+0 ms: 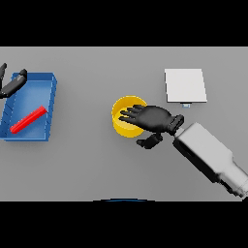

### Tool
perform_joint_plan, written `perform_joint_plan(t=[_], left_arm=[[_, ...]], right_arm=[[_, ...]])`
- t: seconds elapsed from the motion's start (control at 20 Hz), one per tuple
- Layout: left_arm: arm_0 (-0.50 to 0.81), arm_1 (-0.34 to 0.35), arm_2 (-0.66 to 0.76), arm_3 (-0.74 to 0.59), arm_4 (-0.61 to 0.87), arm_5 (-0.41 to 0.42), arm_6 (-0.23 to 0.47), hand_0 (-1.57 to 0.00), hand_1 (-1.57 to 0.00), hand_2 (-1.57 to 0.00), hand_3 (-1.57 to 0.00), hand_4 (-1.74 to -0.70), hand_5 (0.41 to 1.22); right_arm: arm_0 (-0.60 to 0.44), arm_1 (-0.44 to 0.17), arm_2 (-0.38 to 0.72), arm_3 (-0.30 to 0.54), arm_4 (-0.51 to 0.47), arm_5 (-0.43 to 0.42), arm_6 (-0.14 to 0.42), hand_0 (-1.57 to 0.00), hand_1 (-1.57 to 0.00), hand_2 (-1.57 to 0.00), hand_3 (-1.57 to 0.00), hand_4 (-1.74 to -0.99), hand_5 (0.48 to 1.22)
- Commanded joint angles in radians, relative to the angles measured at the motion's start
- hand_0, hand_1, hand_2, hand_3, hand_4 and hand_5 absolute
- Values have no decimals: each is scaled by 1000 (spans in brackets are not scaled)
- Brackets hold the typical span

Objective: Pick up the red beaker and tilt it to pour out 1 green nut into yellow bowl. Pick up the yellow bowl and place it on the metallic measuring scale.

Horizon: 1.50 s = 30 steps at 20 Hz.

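Table: one flat, matte grey surface carrying every item.
Yellow bowl: one round bowl with a smooth wall, near the table's centre; its right part is covered by the right hand; contents cannot be seen.
Right hand: dark, fingers straight and slightly spread over the yellow bowl's rim and opening; thumb apart below the bowl, not wrapped round it.
Right arm: one white-grey boxy forearm entering from the lower right.
Red beaker: one slim red body lying tilted on its side inside the blue tray.
Blue tray: one rectangular tray with raised walls, at the table's left.
Measuring scale: one flat, pale, square plate at upper right, well apart from the bowl.
Left hand: dark, at the tray's upper left corner; finger state cannot be told.
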State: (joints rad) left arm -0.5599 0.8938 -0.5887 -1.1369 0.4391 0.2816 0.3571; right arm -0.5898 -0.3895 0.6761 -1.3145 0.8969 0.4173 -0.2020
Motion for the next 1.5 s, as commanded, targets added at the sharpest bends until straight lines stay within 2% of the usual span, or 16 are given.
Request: perform_joint_plan(t=[0.0,0.1,0.2,0.4,0.5,0.6,0.65,0.7,0.75,0.8,0.85,0.95,1.0,1.2,1.25,1.45], left_arm=[[-3,-3,-5,-7,-3,4,7,1,1,1,1,-724,688],[9,6,1,-7,2,0,-7,1,1,1,1,-724,688],[2,-3,-2,8,-3,1,-5,1,1,1,1,-723,684],[4,0,7,17,3,-11,-28,1,1,1,1,-717,688],[8,5,16,22,12,-19,-38,1,1,1,1,-719,686],[21,11,13,1,12,-11,-40,1,1,1,1,-713,686],[22,18,13,-8,14,-11,-33,1,1,1,1,-712,689],[18,11,12,3,13,-16,-40,1,1,1,1,-714,691],[17,12,14,1,14,-12,-36,1,1,1,1,-716,692],[22,9,6,-13,10,-6,-30,1,1,1,1,-719,692],[13,13,12,-4,12,-9,-26,1,1,1,1,-719,692],[24,18,15,-5,13,-8,-41,1,1,1,1,-722,696],[28,20,16,-12,16,-7,-38,1,1,1,1,-724,696],[26,20,9,-17,11,-7,-31,1,1,1,1,-722,695],[22,23,8,-18,8,-9,-32,1,1,1,1,-719,697],[15,19,10,-11,12,-15,-25,1,1,1,1,-716,694]], right_arm=[[-21,14,8,26,7,10,14,1,1,1,1,-1231,703],[-49,7,21,53,18,27,4,1,1,1,1,-1250,708],[-79,34,45,114,36,25,3,1,1,1,1,-1266,720],[-105,43,60,132,33,84,7,1,1,1,1,-1290,746],[-96,57,52,145,24,84,23,1,1,1,1,-1305,763],[-108,78,39,160,16,97,58,-3,-16,-19,-43,-1336,810],[-101,83,44,159,17,102,62,-110,-97,-86,-96,-1360,842],[-105,80,44,163,18,98,50,-287,-236,-176,-173,-1387,873],[-109,82,51,163,23,104,50,-544,-473,-310,-262,-1420,943],[-117,73,58,178,31,91,23,-750,-693,-476,-351,-1454,999],[-106,67,57,159,23,94,20,-914,-869,-695,-456,-1512,1043],[-109,68,56,162,15,100,4,-1150,-1121,-1010,-716,-1586,1107],[-111,68,53,167,10,96,-4,-1235,-1211,-1122,-834,-1614,1130],[-103,59,63,143,14,70,8,-1433,-1424,-1240,-1183,-1689,1184],[-101,52,59,148,9,56,-10,-1461,-1453,-1264,-1218,-1699,1191],[-110,45,42,141,-3,58,2,-1526,-1523,-1319,-1311,-1724,1209]])
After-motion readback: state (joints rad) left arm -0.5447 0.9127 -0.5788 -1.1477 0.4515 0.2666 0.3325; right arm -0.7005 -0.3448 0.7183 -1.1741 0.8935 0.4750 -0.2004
